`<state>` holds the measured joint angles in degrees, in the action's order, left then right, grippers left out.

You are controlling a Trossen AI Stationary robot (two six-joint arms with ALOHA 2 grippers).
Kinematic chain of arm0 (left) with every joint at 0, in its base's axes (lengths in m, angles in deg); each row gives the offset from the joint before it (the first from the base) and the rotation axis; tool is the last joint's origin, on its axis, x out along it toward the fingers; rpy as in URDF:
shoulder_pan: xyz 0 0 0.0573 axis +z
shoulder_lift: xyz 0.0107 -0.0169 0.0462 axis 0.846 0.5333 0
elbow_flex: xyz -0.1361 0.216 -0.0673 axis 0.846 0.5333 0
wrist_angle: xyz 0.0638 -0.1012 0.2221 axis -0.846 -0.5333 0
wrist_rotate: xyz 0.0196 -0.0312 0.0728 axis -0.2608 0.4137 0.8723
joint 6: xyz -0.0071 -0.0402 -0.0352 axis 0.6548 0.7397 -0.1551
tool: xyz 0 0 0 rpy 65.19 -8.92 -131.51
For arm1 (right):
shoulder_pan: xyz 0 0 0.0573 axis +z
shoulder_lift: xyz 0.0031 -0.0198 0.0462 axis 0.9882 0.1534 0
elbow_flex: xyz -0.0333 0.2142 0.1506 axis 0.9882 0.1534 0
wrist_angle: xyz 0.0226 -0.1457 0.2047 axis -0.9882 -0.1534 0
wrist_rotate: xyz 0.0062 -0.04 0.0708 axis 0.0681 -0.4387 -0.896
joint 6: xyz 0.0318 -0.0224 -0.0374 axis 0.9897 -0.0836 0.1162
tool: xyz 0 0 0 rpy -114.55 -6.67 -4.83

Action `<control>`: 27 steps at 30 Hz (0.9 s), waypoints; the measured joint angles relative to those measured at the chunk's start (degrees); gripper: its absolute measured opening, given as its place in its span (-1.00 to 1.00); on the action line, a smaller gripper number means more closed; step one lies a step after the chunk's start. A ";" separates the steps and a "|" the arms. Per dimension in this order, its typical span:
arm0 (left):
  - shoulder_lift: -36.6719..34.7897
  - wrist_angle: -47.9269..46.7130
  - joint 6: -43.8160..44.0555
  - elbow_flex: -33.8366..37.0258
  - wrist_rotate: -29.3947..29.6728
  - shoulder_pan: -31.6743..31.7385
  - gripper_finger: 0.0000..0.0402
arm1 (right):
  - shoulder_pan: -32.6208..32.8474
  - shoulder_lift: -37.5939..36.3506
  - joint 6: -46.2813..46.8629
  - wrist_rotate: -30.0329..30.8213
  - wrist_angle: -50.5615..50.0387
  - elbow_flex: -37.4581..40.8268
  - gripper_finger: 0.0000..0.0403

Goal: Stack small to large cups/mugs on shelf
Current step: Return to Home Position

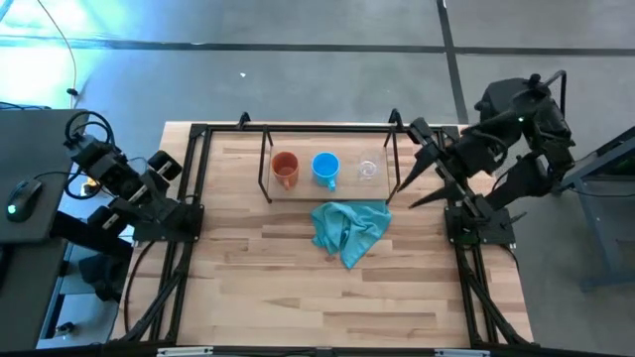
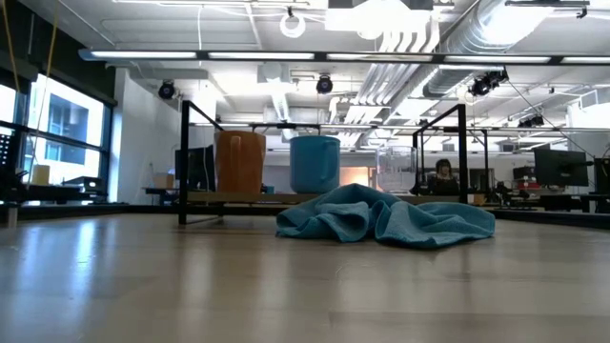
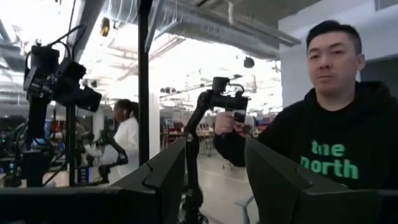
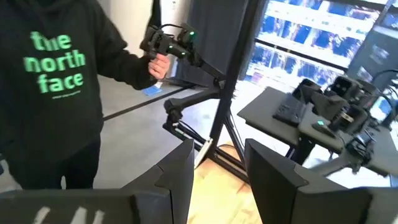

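1. Green letters on a person's dark hoodie (image 4: 50,81) read "the north face"; the left wrist view shows only "the north".
2. The left gripper (image 3: 214,180) sits folded back at the table's (image 1: 298,297) left edge, fingers apart with nothing between them.
3. The right gripper (image 1: 409,194) hangs just beside the shelf's (image 1: 266,164) right end, fingers partly open and holding nothing.
4. On the shelf, at the far side of the table, stand the orange-brown mug (image 1: 285,169), the blue mug (image 1: 325,168) and the glass cup (image 1: 368,170), left to right.
5. A teal cloth (image 1: 349,229) lies crumpled just in front of the shelf.
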<state>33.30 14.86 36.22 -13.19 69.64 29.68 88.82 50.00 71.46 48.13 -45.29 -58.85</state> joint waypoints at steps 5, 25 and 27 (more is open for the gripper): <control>-5.38 -0.33 -0.04 3.28 0.02 -0.02 -0.23 | -2.20 0.00 0.99 -0.35 0.00 0.00 -0.33; -18.26 -2.79 2.90 14.01 10.31 -0.04 -0.23 | -3.18 -0.02 0.53 -0.79 -1.56 0.00 -0.33; -18.16 -1.87 2.84 14.78 12.16 -0.03 -0.23 | -3.18 0.00 0.52 -0.76 -1.66 0.00 -0.33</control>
<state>15.14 12.99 39.06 1.59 81.80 29.65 85.65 50.00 71.98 47.37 -46.95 -58.85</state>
